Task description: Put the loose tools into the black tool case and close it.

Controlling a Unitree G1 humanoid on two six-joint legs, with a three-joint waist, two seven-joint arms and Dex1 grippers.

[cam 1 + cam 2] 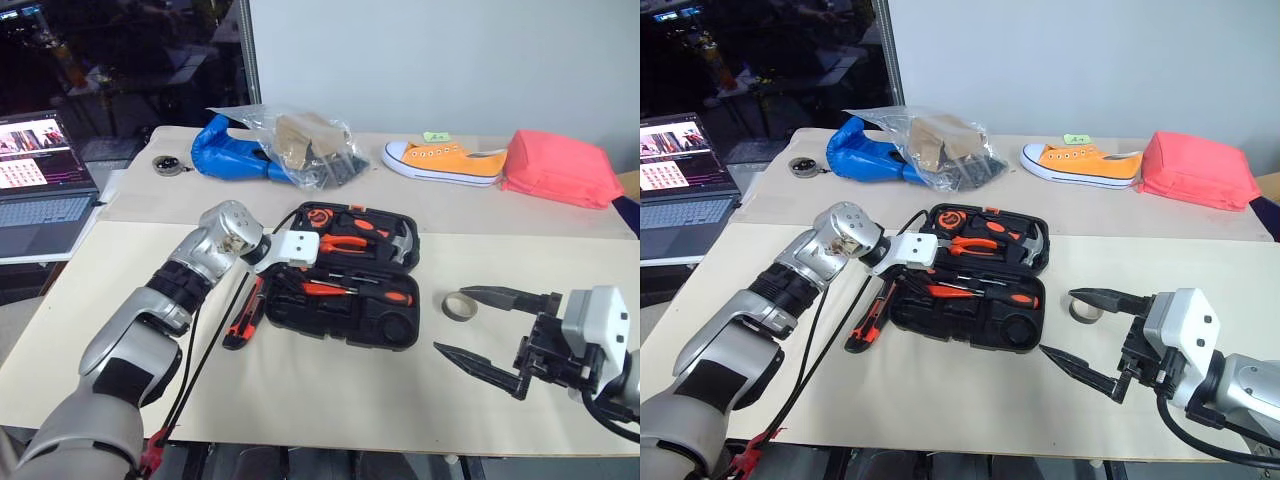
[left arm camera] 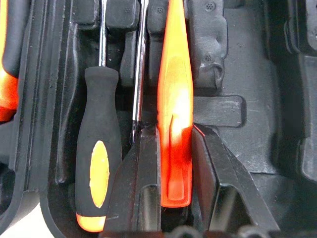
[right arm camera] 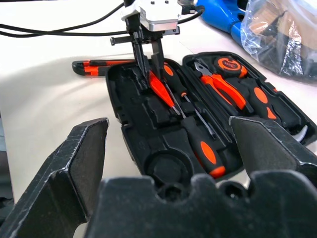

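The black tool case point(image 1: 398, 333) lies open in the middle of the table. My left gripper point(image 3: 152, 82) reaches down into the case's near half and is shut on the handle of the slim orange screwdriver point(image 2: 174, 114), whose shaft runs along the moulded recesses. A black-and-orange screwdriver point(image 2: 98, 173) rests in the slot beside it, and another point(image 3: 202, 145) lies further along the same half. The orange-and-black utility knife point(image 1: 243, 318) sits loose on the table just left of the case. My right gripper point(image 1: 450, 319) hovers open to the right of the case, holding nothing.
Orange-handled pliers point(image 1: 345, 240) and a hammer point(image 1: 403, 243) sit in the case's far half. A tape roll point(image 1: 459, 307) lies by my right fingertips. Behind are a blue boxing glove partly under a clear plastic bag, an orange shoe point(image 1: 445, 162) and a pink bag point(image 1: 558, 168). A laptop point(image 1: 45, 190) stands at the left.
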